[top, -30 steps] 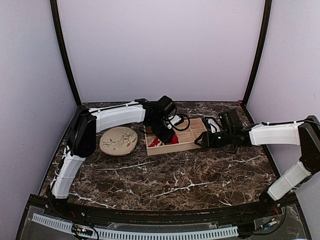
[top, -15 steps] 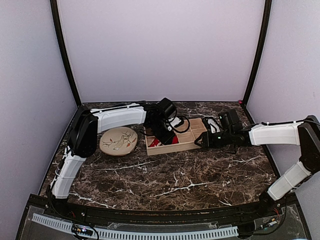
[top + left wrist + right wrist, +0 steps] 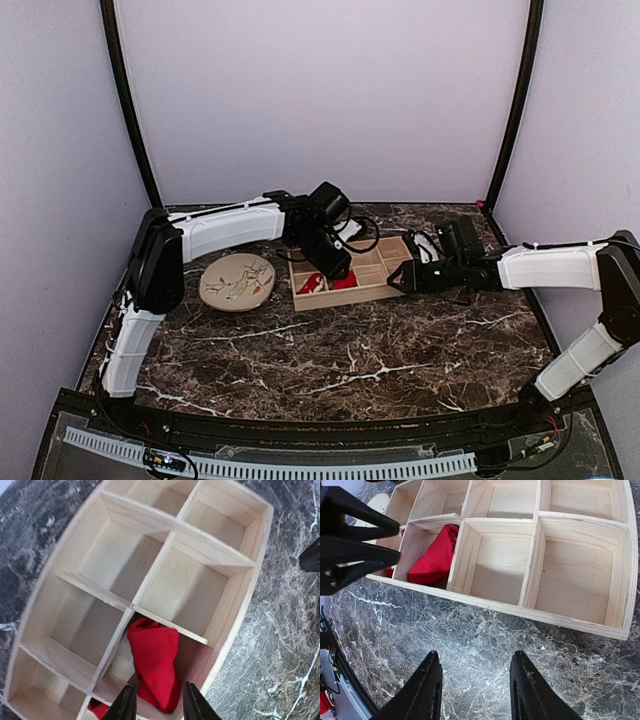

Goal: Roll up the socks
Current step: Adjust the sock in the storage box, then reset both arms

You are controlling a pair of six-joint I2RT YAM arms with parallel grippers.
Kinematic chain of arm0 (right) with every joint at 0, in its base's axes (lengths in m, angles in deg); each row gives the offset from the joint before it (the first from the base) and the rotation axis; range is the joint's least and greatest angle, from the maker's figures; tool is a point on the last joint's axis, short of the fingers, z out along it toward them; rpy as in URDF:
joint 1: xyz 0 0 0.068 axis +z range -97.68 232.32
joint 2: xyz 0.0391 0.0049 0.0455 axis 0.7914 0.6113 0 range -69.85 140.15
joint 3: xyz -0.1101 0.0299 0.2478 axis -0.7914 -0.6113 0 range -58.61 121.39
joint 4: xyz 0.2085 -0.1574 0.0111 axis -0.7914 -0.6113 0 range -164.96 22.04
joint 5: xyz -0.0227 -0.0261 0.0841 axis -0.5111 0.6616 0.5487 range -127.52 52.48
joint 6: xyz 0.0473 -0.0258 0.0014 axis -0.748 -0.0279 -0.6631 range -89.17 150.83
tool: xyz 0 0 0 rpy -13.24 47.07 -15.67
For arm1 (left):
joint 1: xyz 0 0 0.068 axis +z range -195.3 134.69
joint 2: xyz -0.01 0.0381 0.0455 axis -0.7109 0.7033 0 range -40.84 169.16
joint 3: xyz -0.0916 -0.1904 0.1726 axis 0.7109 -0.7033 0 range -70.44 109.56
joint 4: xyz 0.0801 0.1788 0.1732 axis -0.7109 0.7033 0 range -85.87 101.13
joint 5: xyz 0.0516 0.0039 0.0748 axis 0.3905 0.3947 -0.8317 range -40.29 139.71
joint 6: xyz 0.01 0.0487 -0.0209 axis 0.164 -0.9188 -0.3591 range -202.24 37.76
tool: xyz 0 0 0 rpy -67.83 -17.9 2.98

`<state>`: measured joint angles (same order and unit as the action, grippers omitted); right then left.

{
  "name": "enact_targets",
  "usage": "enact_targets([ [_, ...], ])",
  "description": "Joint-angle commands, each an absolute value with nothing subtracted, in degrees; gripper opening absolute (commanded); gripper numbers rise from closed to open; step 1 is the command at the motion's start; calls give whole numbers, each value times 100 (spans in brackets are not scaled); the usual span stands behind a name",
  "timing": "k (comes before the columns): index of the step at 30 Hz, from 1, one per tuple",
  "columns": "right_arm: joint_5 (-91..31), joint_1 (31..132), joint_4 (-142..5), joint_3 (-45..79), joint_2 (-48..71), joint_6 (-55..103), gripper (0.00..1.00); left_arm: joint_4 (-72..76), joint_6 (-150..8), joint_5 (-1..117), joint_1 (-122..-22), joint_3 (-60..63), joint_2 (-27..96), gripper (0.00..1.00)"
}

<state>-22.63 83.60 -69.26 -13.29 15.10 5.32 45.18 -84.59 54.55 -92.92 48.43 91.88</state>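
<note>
While the top view gives only two red spots in the near row of the wooden tray (image 3: pixel 352 293), the left wrist view shows a folded red sock (image 3: pixel 154 662) lying in one near-row compartment (a second red scrap (image 3: pixel 99 709) peeks past the divider beside it). The sock's long axis runs from the tray's inner cross-divider towards its near wall. The left gripper (image 3: pixel 157 702) hangs over that wall above the sock's near end, fingers apart on either side of it and not pinching it. The right gripper (image 3: pixel 476 682) hovers over the marble table (image 3: pixel 485 630) just off the tray's near wall, jaws apart and empty.
</note>
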Motion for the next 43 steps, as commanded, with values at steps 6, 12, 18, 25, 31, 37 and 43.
enact_targets([
  [6,-3212,8413,-6835,-931,1222,950,60,2732,-8394,4257,-9268,3061,6705,44],
  [12,-4409,8360,-7201,-441,1249,1244,100,381,-8530,2113,-9129,141,4665,64],
  [18,-5668,8160,-6700,-662,824,1435,100,-940,-8288,1290,-8458,-1837,3347,68],
  [25,-5949,7597,-6281,-1286,245,1514,100,-2124,-8194,711,-7710,-3331,2562,69],
  [31,-6433,7530,-5893,-1664,135,1642,100,-2521,-8124,1232,-7403,-3905,2602,99],
  [37,-6720,7526,-5763,-1934,23,1636,100,-2945,-8270,1604,-7252,-4231,2516,99],
  [43,-6594,7531,-5570,-2062,-32,1587,100,-3136,-8315,1719,-7195,-4362,2516,99],
])
